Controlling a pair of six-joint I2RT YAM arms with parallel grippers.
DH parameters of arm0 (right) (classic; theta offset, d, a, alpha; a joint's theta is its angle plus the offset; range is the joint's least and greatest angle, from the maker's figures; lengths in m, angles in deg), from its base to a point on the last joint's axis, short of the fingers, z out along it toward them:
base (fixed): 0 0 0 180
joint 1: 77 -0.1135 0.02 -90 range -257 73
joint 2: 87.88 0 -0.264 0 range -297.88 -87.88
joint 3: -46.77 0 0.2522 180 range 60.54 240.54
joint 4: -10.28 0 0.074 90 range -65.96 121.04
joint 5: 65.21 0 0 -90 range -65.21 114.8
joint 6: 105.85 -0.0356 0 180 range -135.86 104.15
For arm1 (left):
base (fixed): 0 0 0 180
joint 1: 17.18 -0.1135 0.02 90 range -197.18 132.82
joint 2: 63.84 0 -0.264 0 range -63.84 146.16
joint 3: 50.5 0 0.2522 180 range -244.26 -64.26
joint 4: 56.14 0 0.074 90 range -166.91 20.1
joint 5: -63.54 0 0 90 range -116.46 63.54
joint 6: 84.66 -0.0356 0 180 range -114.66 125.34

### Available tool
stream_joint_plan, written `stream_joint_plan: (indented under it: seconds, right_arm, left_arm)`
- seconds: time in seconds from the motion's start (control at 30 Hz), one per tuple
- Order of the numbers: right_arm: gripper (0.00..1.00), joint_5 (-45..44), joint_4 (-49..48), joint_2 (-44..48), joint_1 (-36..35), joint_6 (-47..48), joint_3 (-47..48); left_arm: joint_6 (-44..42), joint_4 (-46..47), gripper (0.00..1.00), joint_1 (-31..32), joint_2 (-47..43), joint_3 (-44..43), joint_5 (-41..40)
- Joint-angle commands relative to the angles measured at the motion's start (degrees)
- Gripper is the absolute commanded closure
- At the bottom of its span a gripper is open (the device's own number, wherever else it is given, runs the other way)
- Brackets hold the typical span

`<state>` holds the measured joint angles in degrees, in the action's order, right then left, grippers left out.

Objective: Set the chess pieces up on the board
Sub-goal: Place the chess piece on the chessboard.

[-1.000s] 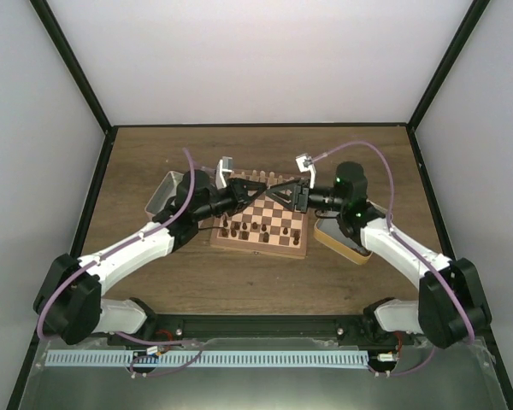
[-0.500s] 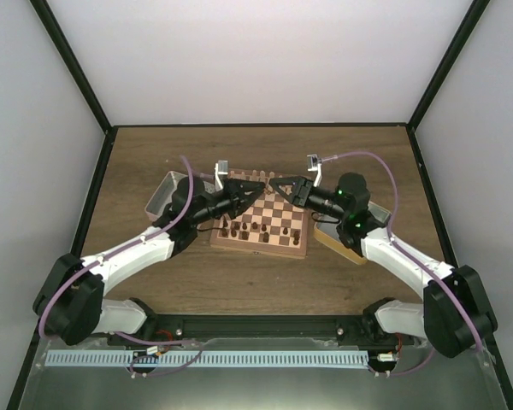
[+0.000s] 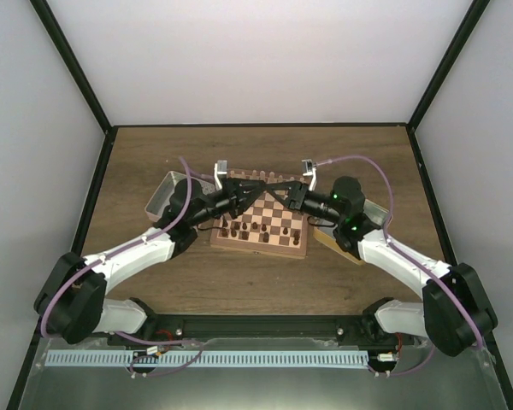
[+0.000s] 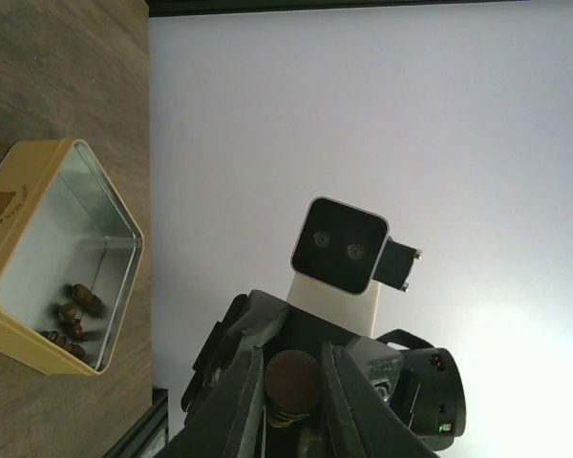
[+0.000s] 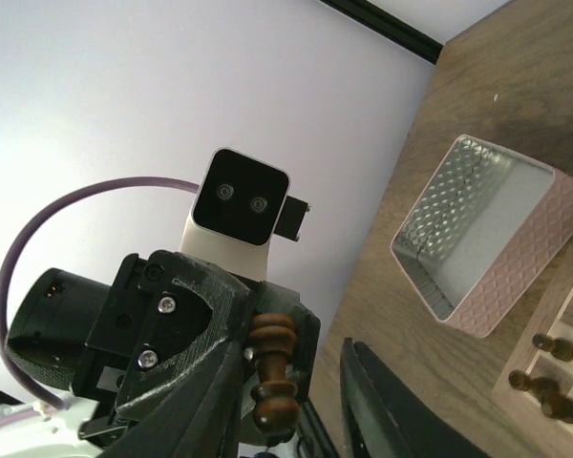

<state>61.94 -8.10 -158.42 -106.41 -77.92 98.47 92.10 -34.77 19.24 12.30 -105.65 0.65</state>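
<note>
Both grippers meet above the far half of the board (image 3: 258, 247). My left gripper (image 3: 260, 190) (image 4: 292, 358) is shut on a dark brown chess piece (image 4: 291, 382) (image 5: 272, 374), which it holds level with the round base towards its own camera. My right gripper (image 3: 281, 192) (image 5: 291, 345) faces it, open. The piece lies between the right gripper's fingers, close to one finger (image 5: 205, 401), with a gap to the other (image 5: 392, 410). Several dark chess pieces (image 3: 239, 229) stand on the near rows of the board.
A yellow tin (image 4: 19, 320) (image 3: 342, 241) to the right of the board holds several dark pieces (image 4: 74, 310). A pale pink tin (image 5: 516, 267) (image 3: 161, 195) stands to the left of the board. A board corner with pieces (image 5: 554, 382) shows in the right wrist view.
My right gripper has stayed beside the left gripper, and its jaws have narrowed around the held piece. The left gripper has kept its grip and has shifted slightly right.
</note>
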Motion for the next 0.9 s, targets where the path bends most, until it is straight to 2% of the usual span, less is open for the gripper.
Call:
stream_joint_plan:
  seconds: [0.0, 0.17, 0.27, 0.33, 0.4, 0.53, 0.7, 0.87]
  right_arm:
    - [0.74, -0.84, -1.42, 0.56, -0.53, -1.65, -0.62]
    - [0.91, -1.44, -2.56, 2.38, -0.56, -4.22, -1.96]
    - [0.93, -1.22, 0.11, 2.94, -0.56, -3.88, -0.64]
    - [0.95, -1.24, 4.96, 3.0, -0.56, -2.37, 1.46]
    - [0.95, -1.65, 12.89, 2.58, -0.51, 0.25, 4.22]
    - [0.95, -2.16, 36.7, -2.29, -0.3, 12.44, 12.01]
    - [0.95, -6.58, 57.35, -9.37, -0.3, 27.73, 19.77]
    - [0.94, -13.71, 73.14, -17.66, -0.36, 36.87, 29.65]
  left_arm:
    - [1.3, 3.59, 0.96, -0.3, 1.05, 1.06, -0.03]
    - [1.31, 4.81, 0.96, -0.3, 1.63, 1.57, 0.21]
    - [0.13, 4.53, 0.94, -0.28, 1.48, 2.1, -0.16]
    - [-2.05, 2.48, 0.87, -0.3, 0.71, 2.08, -0.78]
    - [-6.84, -3.03, 0.71, -0.3, -0.77, 1.69, -2.66]
    - [-22.63, -23.55, 0.53, -0.51, -5.72, 0.32, -14.29]
    - [-37.78, -39.85, 0.4, -1.69, -11.75, -0.8, -27.34]
    - [-51.79, -50.24, 0.35, -1.8, -14.58, -6.1, -36.46]
